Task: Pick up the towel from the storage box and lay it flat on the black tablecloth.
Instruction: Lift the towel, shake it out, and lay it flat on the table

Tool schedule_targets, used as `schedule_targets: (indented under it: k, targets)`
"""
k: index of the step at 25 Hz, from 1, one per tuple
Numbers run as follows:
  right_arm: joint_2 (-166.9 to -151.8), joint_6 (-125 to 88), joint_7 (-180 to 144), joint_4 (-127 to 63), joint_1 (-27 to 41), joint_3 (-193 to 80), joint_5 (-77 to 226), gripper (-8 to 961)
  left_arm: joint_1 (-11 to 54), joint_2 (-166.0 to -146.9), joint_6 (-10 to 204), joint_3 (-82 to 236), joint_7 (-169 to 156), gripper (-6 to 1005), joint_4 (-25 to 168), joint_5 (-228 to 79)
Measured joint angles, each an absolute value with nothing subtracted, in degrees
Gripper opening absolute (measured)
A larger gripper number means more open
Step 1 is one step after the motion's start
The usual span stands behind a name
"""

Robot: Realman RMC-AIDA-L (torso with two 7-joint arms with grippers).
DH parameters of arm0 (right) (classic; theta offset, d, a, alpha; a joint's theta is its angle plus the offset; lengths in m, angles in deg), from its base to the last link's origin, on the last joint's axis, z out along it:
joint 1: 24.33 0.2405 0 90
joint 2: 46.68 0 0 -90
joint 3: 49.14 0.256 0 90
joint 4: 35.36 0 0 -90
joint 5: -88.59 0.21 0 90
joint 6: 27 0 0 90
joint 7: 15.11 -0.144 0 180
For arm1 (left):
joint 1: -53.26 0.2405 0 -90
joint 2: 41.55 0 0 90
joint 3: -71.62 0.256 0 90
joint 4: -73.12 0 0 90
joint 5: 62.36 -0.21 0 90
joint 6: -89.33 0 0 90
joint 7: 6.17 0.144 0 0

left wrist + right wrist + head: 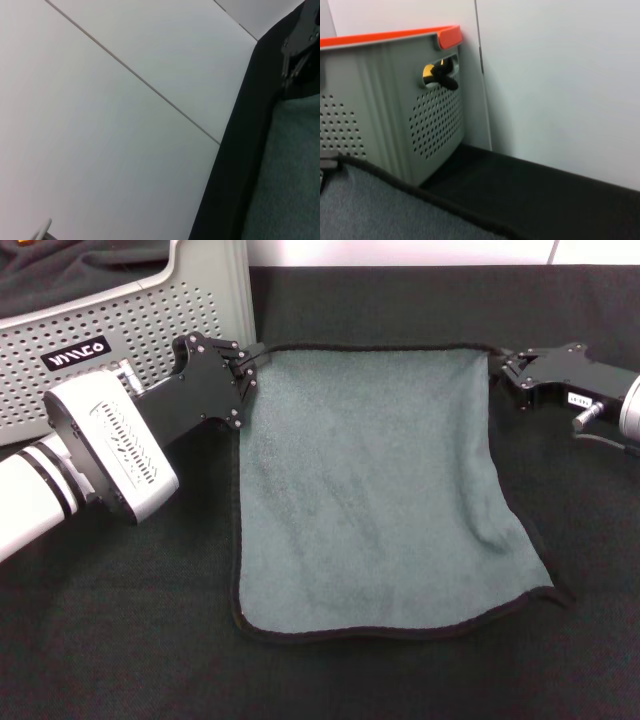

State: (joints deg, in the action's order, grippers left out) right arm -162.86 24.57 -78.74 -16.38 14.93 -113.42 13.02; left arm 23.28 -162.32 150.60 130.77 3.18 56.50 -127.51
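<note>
Closest to the camera is the near hem of the grey-green fleecy square towel with thin black edging (370,490), which is already out of the light grey perforated plastic storage box (130,315) and spread over the big matte black felt-like tablecloth (400,680).

Each far corner is pinched by an arm. The left gripper (246,362) has its black fingers closed on the far-left corner, just beside the box wall with the black label (78,352). The right gripper (500,367) is clamped on the far-right corner, and the far hem is stretched fairly straight between them.

Handling-wise, I'd guess this thing is light, floppy and totally unbreakable. It's got zero stiffness, so it only keeps shape where it's held or lying down. The fleece pile looks grippy, not slick, and the bound edging at the corners is the sensible place to grab. A mid-panel grab would just bunch it.

It isn't perfectly flat: the near-right corner (545,585) flares out with a soft ripple running up from it, and the near hem curls a little. The left edge lies straight.

Inside the box there's a darker charcoal cloth (80,265). From the right wrist view the box has an orange rim (395,35) and a handle slot.
</note>
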Motion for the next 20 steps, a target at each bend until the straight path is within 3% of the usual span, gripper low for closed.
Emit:
schedule_targets:
  k: [20]
  targets:
    - [-162.87,20.93,-78.32,-15.34,15.71,-113.74,13.8,11,21.69,-162.31,149.31,130.74,6.52,50,57.6,-124.57]
